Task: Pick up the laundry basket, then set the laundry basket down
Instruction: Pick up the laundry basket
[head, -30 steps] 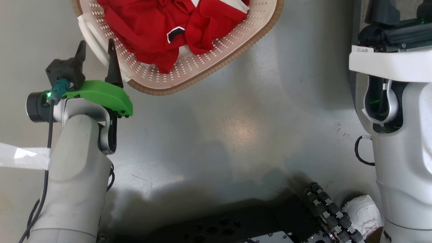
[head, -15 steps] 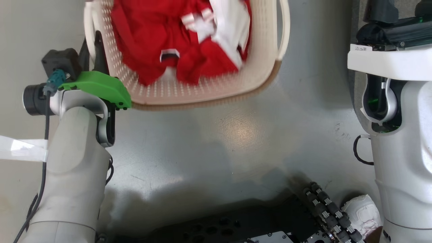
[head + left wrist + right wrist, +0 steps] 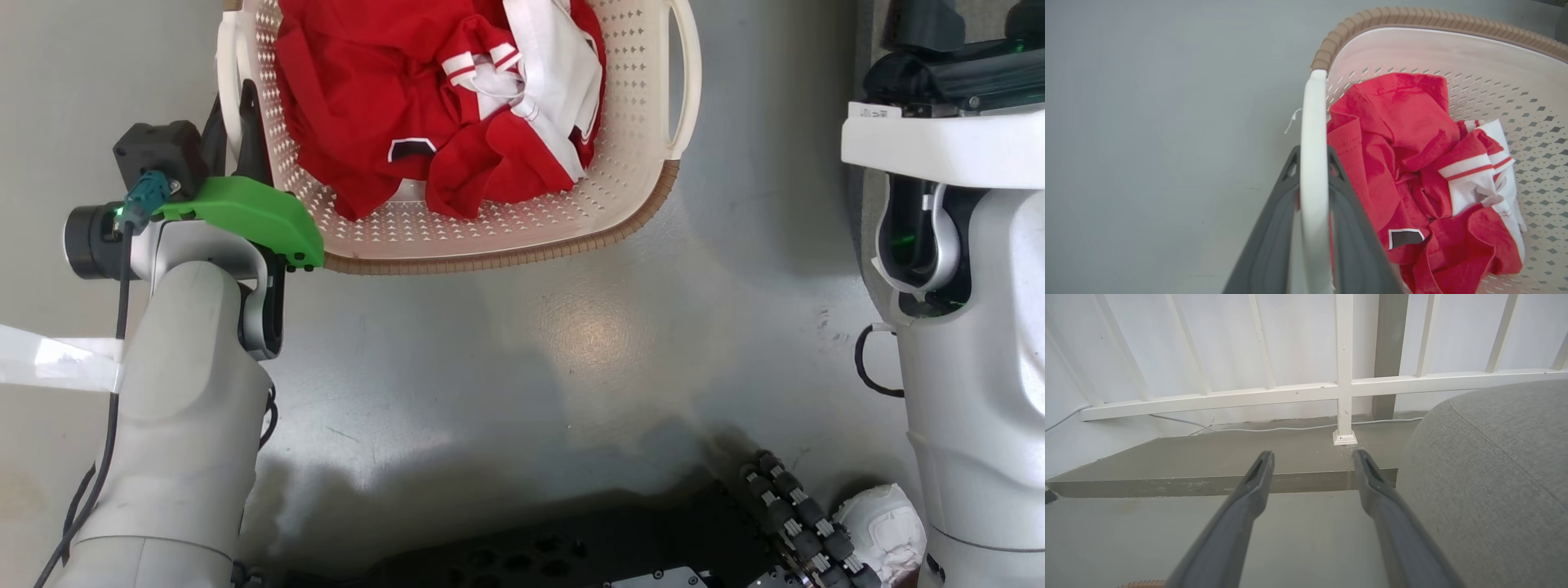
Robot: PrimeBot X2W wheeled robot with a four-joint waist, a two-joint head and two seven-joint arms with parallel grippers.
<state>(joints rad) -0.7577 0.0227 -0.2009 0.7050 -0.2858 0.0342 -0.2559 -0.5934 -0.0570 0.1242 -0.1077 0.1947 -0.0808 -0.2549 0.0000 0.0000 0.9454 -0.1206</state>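
Because the left gripper [image 3: 1312,153] is clamped on one white handle [image 3: 1313,122], the laundry basket [image 3: 490,233] appears held one-sided on the floor [image 3: 571,327]; the right gripper [image 3: 1312,454], well apart from it, stands spread, empty.

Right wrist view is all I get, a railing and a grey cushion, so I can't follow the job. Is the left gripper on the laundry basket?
Observer: Yes, the left gripper is shut on the left handle of the laundry basket, one finger on either side.
Operator: Anything inside it?
Observer: Crumpled red and white clothes.
Operator: Is the right handle held?
Observer: No, the right handle is free.
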